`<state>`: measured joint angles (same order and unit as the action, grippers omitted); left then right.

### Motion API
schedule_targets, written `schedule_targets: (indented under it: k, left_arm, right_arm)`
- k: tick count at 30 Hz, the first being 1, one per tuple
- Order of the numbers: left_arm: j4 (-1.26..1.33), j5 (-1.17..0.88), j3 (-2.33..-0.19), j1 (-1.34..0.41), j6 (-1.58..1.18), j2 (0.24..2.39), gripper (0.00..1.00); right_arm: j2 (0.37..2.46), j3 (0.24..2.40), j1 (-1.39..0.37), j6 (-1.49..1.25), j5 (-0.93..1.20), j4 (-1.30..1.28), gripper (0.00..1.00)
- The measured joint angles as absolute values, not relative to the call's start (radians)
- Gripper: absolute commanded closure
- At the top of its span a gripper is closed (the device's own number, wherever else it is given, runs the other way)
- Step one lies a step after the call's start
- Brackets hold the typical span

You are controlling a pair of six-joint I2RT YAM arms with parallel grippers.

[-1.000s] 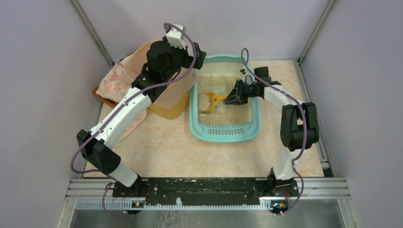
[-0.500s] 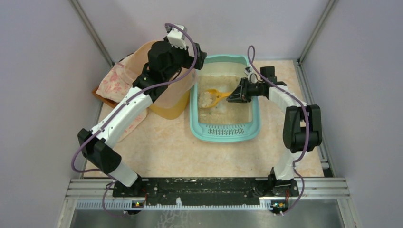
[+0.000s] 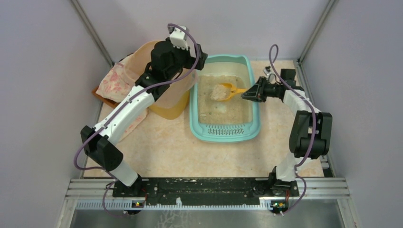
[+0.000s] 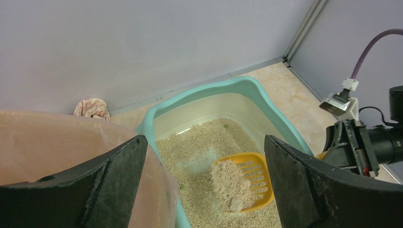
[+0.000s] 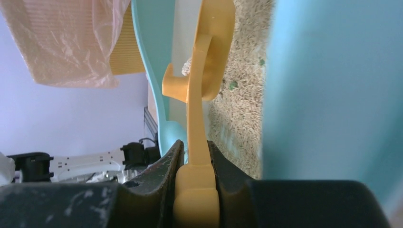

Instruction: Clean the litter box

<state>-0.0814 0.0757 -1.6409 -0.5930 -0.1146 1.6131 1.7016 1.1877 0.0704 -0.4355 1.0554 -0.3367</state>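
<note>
Lifting loaded scoop (image 3: 222,91), right end effector (image 3: 245,94) withdrawn rightward

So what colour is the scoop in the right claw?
The scoop is orange-yellow, shown best in the left wrist view.

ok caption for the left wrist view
Open left tool frames the litter box and a loaded yellow scoop.

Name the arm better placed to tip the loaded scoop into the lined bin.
Right. The right claw is shut on the handle of the yellow scoop, litter heaped in it above the litter box. The left claw is open and empty beside the bin.
</note>
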Motion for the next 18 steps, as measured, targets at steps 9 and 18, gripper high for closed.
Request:
schedule_targets:
  k: [9, 18]
  left_arm:
    - [-0.08, 0.052, -1.653, -0.592, -0.129, 1.641, 0.02]
    - [-0.074, 0.033, -1.653, -0.59, -0.145, 1.643, 0.02]
  right_arm:
    - [1.65, 1.131, 0.154, -0.474, 1.068, -0.246, 1.0]
    - [1.62, 1.04, 0.199, -0.608, 1.109, -0.067, 1.0]
